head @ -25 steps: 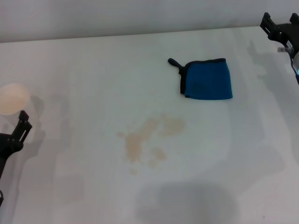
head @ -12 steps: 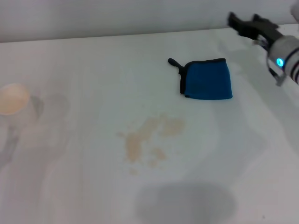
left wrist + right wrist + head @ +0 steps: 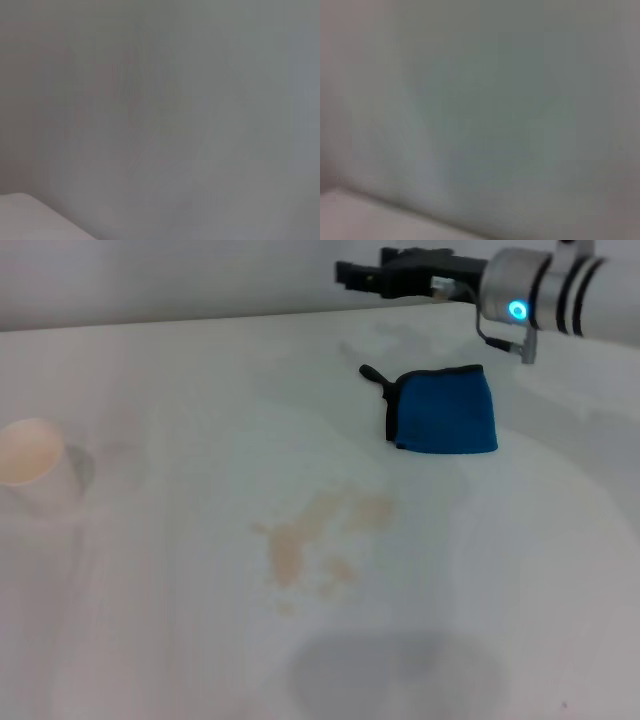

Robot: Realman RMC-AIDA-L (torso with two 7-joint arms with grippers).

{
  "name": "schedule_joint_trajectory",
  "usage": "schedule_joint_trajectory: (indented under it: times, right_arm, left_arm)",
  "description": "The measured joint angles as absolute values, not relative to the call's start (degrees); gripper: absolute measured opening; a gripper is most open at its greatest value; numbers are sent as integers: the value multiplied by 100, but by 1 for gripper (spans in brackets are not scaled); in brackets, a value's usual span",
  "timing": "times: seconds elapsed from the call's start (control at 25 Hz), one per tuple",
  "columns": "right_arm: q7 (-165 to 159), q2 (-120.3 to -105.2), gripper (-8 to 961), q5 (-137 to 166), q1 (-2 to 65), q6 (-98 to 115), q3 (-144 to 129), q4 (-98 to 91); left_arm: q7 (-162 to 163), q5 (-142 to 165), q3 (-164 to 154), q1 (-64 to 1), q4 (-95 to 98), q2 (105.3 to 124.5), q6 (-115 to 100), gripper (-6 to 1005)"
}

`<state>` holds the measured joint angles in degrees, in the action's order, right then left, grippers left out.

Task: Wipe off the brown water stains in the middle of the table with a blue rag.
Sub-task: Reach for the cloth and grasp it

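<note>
You'll find the right gripper (image 3: pixel 345 273) up at the far edge of the table (image 3: pixel 150 640), reaching across from the right side, above and beyond the blue rag (image 3: pixel 445 410) and not touching it. Whether its fingers are spread or pressed together you cannot tell from here (they show only as a dark end-on shape against the wall). The rag lies flat on the far right part of the table, folded, with its black loop pointing left. The brown stains (image 3: pixel 320 545) sit near the middle of the table, nearer to you than the rag and a little to its left, clear of the cloth. A white paper cup (image 3: pixel 30 465) stands at the left edge, well apart from both. The left gripper is out of sight in the head view, and both wrist views give you only a plain grey surface.
</note>
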<state>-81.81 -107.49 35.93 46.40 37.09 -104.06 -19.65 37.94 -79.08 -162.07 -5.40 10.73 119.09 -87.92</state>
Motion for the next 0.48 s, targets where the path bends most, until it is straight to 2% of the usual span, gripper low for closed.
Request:
schedule_joint_trajectory:
  times: [0.24, 0.48]
  right_arm:
    - [-10180, -10386, 778, 5878, 5430, 4057, -10431, -1823]
    - [-11471, -10178, 777, 7531, 6042, 4429, -10428, -1510]
  left_arm:
    - [3799, -7897, -16206, -577, 1011, 11903, -8829, 891]
    - [3841, -7912, -16207, -612, 1003, 11895, -8868, 891]
